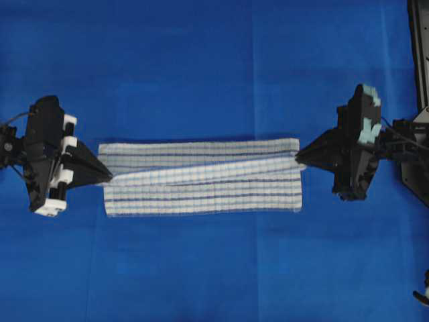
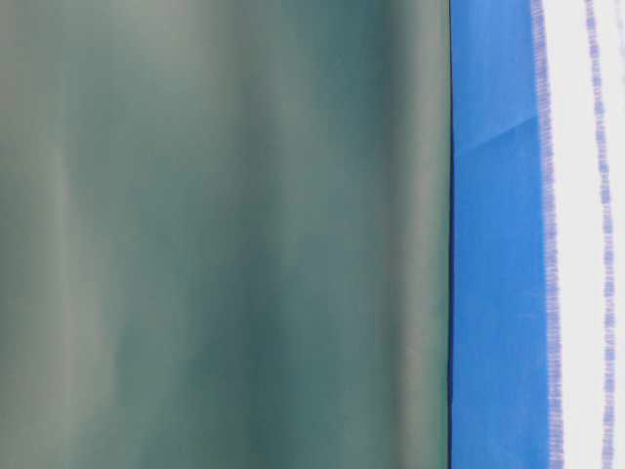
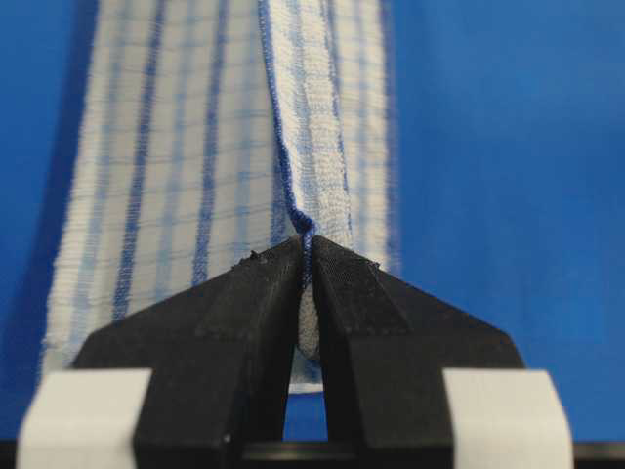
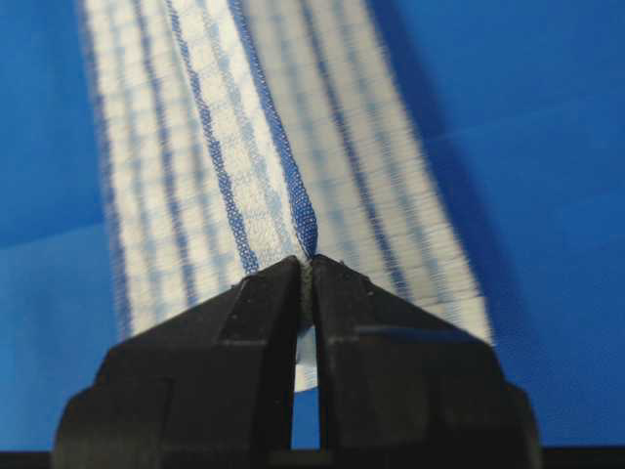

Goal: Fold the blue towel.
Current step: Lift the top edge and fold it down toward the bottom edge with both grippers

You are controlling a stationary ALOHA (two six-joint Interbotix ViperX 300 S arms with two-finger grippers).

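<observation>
towel (image 1: 201,178): white, dark-blue and pale-blue check stripes | table cover (image 1: 201,60): solid blue

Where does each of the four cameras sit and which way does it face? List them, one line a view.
Overhead: above the table, looking straight down on the blue towel; left gripper and right gripper pinch its two ends.
Table-level: low beside the table; a blurred grey-green surface fills most of it, towel at the right edge; no robot part shows.
Left wrist: on the left arm, looking along its shut fingers down the towel.
Right wrist: likewise, from the opposite end, over its own fingers.
Shared: both wrist views show the pinched towel edge.
</observation>
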